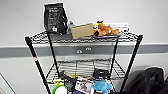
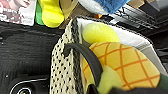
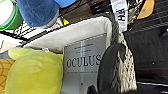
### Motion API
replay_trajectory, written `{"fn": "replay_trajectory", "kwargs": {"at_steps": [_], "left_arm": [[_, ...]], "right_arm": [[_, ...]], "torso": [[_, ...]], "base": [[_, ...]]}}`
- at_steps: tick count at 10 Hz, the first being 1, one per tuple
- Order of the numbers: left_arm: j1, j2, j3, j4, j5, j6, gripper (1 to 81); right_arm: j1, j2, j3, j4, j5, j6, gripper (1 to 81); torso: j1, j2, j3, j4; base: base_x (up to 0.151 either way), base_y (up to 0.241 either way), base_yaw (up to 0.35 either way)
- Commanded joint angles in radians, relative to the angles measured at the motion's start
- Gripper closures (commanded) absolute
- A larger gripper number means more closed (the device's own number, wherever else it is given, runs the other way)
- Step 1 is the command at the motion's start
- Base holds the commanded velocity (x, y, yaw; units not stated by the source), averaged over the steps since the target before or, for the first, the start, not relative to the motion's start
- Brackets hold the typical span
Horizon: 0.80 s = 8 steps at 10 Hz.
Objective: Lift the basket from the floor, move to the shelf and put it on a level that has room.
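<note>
1. So, the basket (image 2: 63, 67) sits right up close to the shelf (image 1: 82, 40), with the dark floor (image 2: 25, 50) beside it.
2. Inside it: a yellow-orange pineapple plush (image 2: 125, 62), a yellow-green plush (image 3: 32, 72) and a grey Oculus box (image 3: 82, 62) against the pale lining.
3. Dark curved handles (image 3: 110, 67) ride along both woven sides; can't tell whether either gripper is clamped or loose.
4. Shelf's top tier holds a black bag (image 1: 55, 17), a cardboard box (image 1: 82, 30) and an orange plush dog (image 1: 105, 29).

I can read "OCULUS" in dark capitals on a pale grey box (image 3: 83, 65) standing inside the basket (image 3: 75, 32), at the frame's lower centre. A white tag (image 3: 120, 12) at upper right carries large dark letters I cannot make out.
</note>
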State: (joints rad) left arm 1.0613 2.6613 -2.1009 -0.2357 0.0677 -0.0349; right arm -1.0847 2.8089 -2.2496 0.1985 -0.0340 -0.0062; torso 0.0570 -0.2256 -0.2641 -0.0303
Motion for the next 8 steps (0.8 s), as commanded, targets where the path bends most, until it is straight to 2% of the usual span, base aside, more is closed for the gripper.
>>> {"fn": "replay_trajectory", "kwargs": {"at_steps": [1, 4, 8], "left_arm": [[-0.148, -0.108, 0.220, 0.001, 0.021, -0.007, 81.1], [-0.180, -0.200, 0.378, 0.001, 0.009, -0.008, 81.1], [-0.231, -0.312, 0.554, 0.000, 0.003, -0.017, 81.1]], "right_arm": [[0.149, -0.110, 0.277, 0.018, -0.030, 0.015, 81.1], [0.180, -0.214, 0.467, 0.018, -0.029, 0.017, 81.1], [0.234, -0.303, 0.640, 0.029, -0.030, 0.018, 81.1]], "torso": [[0.000, 0.000, 0.000, 0.000], [0.000, 0.000, 0.000, 0.000], [0.000, 0.000, 0.000, 0.000]], "base": [[0.000, 0.000, 0.000], [0.000, 0.000, 0.000], [0.000, 0.000, 0.000]]}}
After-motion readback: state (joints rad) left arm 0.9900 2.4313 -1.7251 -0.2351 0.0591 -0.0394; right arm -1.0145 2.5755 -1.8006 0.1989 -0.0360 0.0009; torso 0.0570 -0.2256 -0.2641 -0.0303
